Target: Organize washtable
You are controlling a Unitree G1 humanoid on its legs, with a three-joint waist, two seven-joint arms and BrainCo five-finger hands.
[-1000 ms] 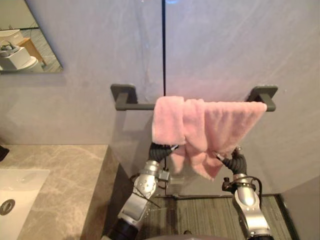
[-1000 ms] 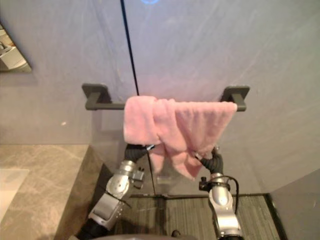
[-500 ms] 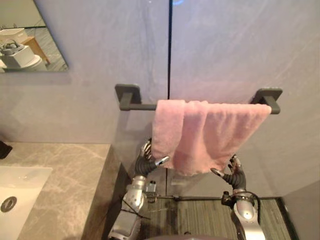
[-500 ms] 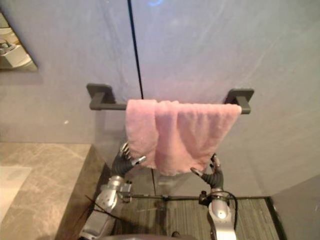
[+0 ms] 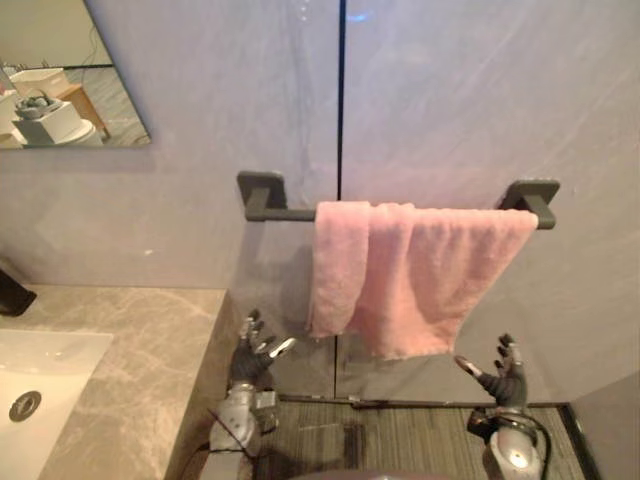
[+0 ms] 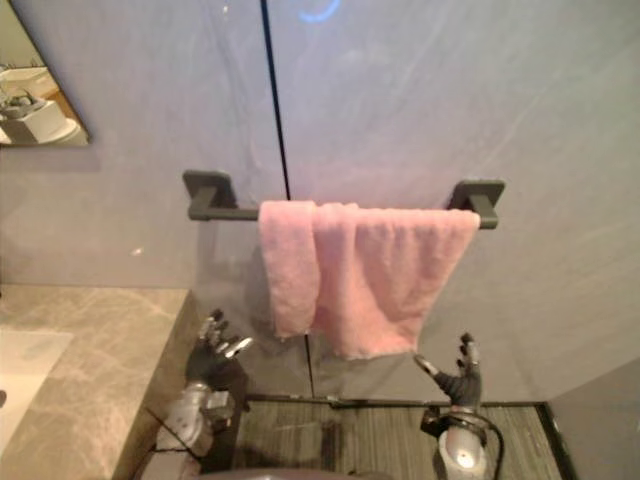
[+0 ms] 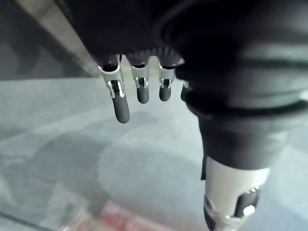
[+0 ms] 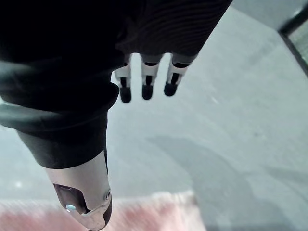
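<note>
As both point upward, left robot hand (image 5: 249,353) and right robot hand (image 5: 501,376) splay.

A pink towel (image 5: 405,270) hangs draped over the dark wall bar (image 5: 285,213), bunched at its left.

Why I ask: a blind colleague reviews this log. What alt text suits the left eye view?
A pink fluffy towel hangs draped over a dark wall-mounted bar on a grey wall. Below it, apart from the cloth, the left hand and right hand are raised with fingers open.
</note>
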